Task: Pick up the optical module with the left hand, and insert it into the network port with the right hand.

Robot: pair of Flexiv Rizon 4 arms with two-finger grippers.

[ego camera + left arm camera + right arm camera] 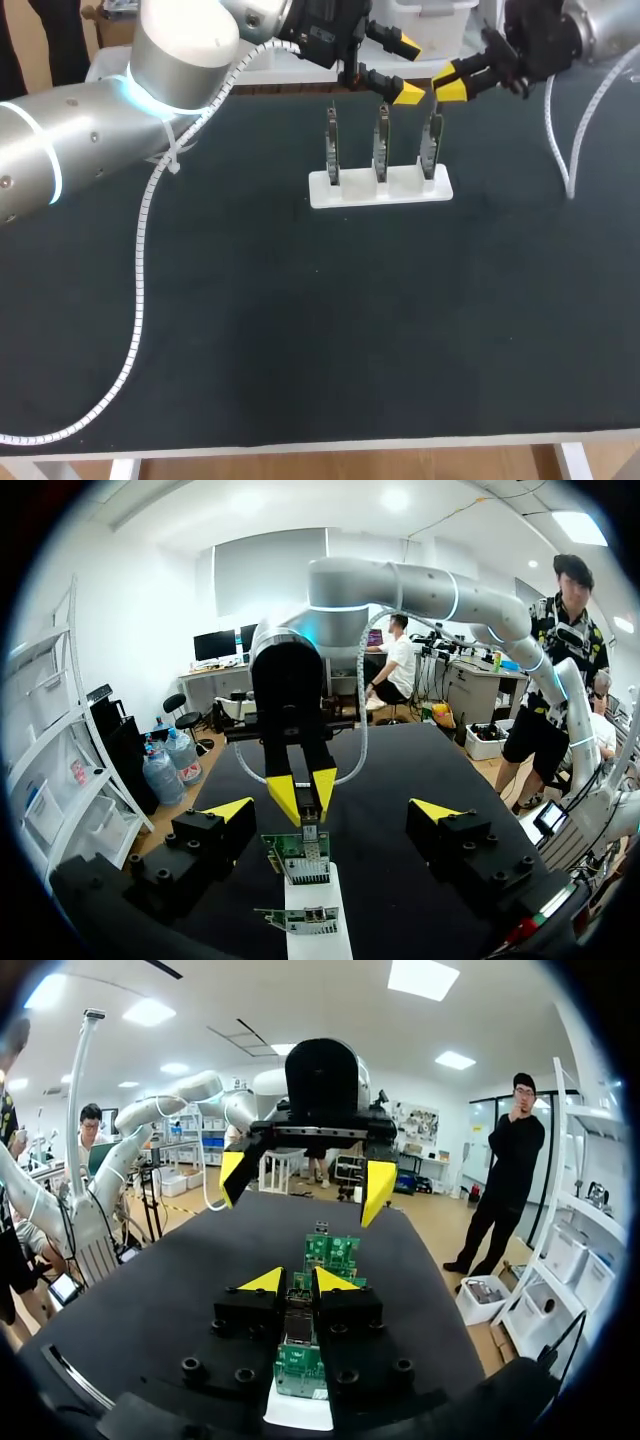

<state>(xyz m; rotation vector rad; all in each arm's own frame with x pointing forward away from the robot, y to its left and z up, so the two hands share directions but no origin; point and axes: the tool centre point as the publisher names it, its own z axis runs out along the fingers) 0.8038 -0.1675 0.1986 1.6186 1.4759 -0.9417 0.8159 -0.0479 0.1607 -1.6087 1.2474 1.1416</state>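
Dark table mat (300,330), white holder (380,190) with three upright network boards (381,140) toward 1 o'clock, right gripper (452,84) narrow, apparently clamping the optical module (298,1328) above the 3 o'clock board, left gripper (408,68) spread wide at its 9 o'clock.

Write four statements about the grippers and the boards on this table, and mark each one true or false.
1. The left gripper is open and holds nothing. True.
2. The white holder carries five circuit boards. False: it carries three.
3. The fingers of the right gripper are closed on the optical module, over one end board. True.
4. The circuit boards lie flat on the table. False: they stand upright in the holder.
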